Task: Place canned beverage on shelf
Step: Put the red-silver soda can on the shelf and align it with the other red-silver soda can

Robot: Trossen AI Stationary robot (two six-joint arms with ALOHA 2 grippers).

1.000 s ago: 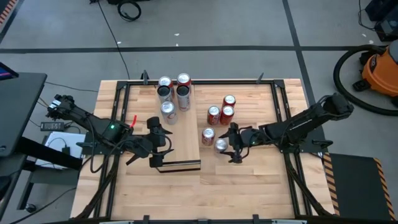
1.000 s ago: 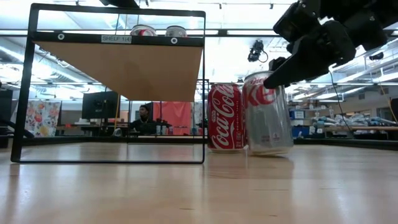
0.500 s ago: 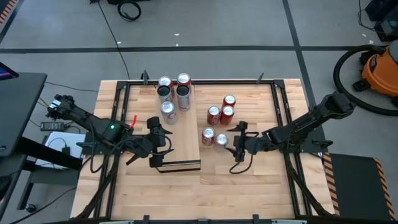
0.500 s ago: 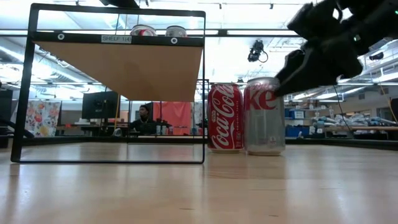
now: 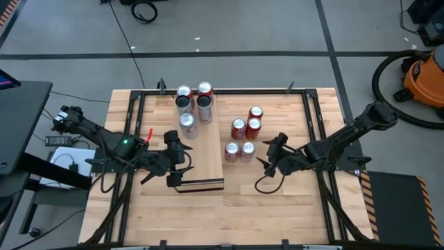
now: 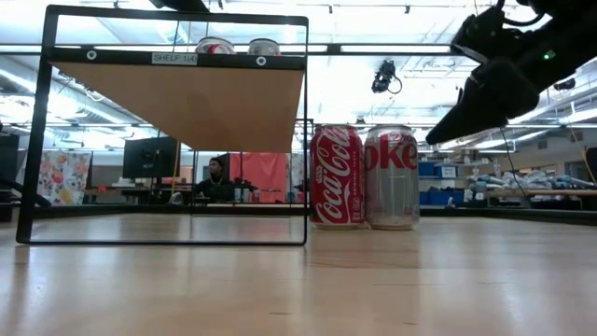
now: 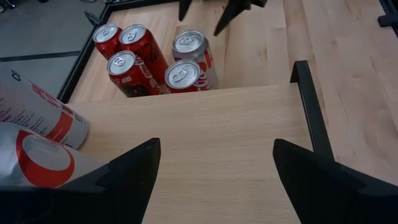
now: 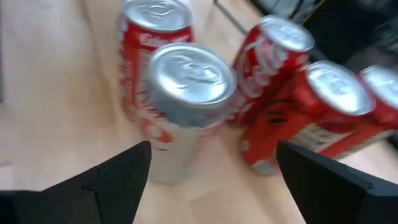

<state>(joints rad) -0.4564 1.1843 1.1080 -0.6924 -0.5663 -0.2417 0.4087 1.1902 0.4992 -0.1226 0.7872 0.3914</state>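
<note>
Standing upright, silver Diet Coke can (image 5: 248, 151) touches red Coke can (image 5: 232, 151); right gripper (image 5: 273, 154) open at its 3 o'clock; left gripper (image 5: 175, 158) open over shelf (image 5: 205, 163).

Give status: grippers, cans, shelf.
Right gripper open, off the silver can, holding nothing. Left gripper open over the shelf. Five cans on shelf; nothing blocking.

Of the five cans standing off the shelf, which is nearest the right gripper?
The silver Diet Coke can, rightmost of the front pair; its neighbour and the three behind are red. The right gripper is open beside it.
</note>
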